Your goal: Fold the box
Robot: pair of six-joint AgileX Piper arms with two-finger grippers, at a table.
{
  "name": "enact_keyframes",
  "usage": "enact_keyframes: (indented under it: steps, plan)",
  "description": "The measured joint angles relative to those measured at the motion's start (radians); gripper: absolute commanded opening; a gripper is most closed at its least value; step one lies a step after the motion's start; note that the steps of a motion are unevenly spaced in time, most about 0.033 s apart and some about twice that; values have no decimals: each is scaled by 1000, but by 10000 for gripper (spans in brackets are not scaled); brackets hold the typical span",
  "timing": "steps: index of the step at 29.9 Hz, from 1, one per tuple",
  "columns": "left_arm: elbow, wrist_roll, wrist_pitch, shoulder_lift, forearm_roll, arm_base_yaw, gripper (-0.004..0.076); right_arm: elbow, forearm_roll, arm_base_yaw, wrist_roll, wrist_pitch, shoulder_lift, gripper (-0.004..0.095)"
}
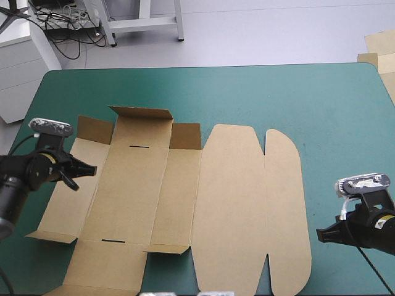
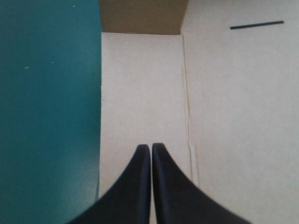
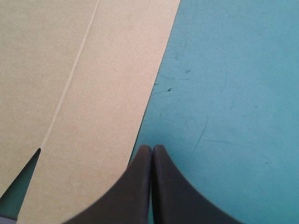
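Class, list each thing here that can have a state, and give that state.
box: unfolded, a flat sheet, small far flaps tilted up.
left gripper: shut, empty, over the box's left panel.
right gripper: shut, empty, over the teal-green cover beside the box's right edge.

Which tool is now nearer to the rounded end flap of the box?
Right. The right tool is just beside the rounded end flap, over the teal-green cover. The left tool is above the opposite end panel of the box.

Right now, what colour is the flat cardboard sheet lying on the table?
Plain brown; the cut cardboard box sheet shows best in the high view.
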Motion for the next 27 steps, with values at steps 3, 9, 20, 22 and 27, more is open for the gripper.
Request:
enact_keyframes:
  steps: [3, 9, 20, 22, 27]
  plan:
    - [-89, 99, 16, 84, -129, 135, 1, 0, 0, 0, 0, 0, 0, -20]
    - [-203, 264, 106, 183, -391, 457, 1, 0, 0, 0, -1, 0, 0, -20]
    - [-207, 514, 323, 276, -534, 629, 0, 0, 0, 0, -5, -1, 0, -20]
    - [-207, 525, 336, 278, -533, 629, 0, 0, 0, 0, -7, -1, 0, -20]
    - [-208, 531, 385, 278, -525, 630, 92, 0, 0, 0, -23, -2, 0, -20]
